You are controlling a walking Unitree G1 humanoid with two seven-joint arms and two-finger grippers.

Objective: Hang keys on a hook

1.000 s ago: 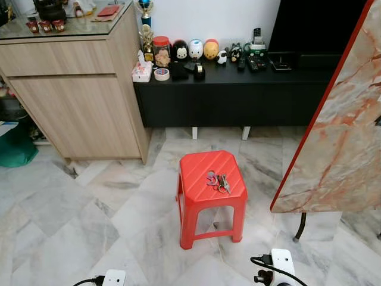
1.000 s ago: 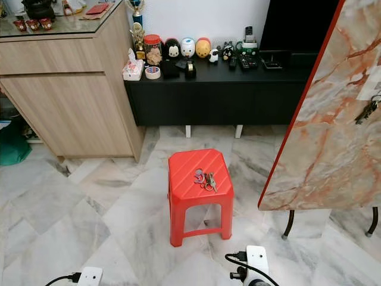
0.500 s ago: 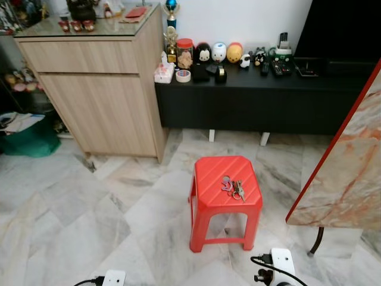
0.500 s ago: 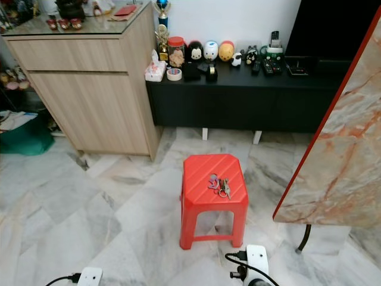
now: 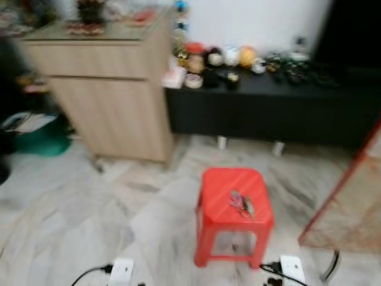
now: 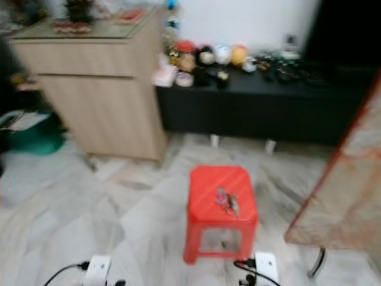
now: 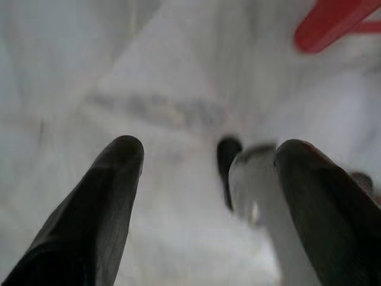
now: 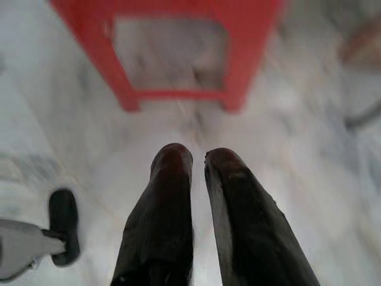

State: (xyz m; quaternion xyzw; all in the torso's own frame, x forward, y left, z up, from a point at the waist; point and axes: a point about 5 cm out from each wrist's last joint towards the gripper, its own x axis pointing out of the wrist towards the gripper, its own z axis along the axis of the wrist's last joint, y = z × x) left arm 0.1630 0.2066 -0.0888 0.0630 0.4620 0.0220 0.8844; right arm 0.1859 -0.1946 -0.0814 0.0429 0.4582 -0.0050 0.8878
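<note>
A small bunch of keys [image 5: 241,204] lies on top of a red plastic stool [image 5: 221,185] on the marble floor, also seen as keys [image 6: 226,201]. Both head views are blurred. My left gripper [image 7: 208,149] hangs low over the floor, open, with nothing between its fingers. My right gripper [image 8: 197,156] is shut and empty, pointing at the floor just in front of the red stool [image 8: 172,53]. The white ends of my arms show at the bottom, the left arm [image 5: 122,271] and the right arm [image 5: 292,268].
A marble-patterned board with a red edge [image 5: 348,208] leans on thin legs right of the stool. A wooden cabinet [image 5: 107,89] stands at the back left. A low black bench [image 5: 280,107] with small figurines runs along the white wall. A green bag [image 5: 41,140] lies far left.
The whole picture has shifted and blurred, so the camera has moved: the board slid further towards the right edge. The keys stay on the stool. Both arms have moved too.
</note>
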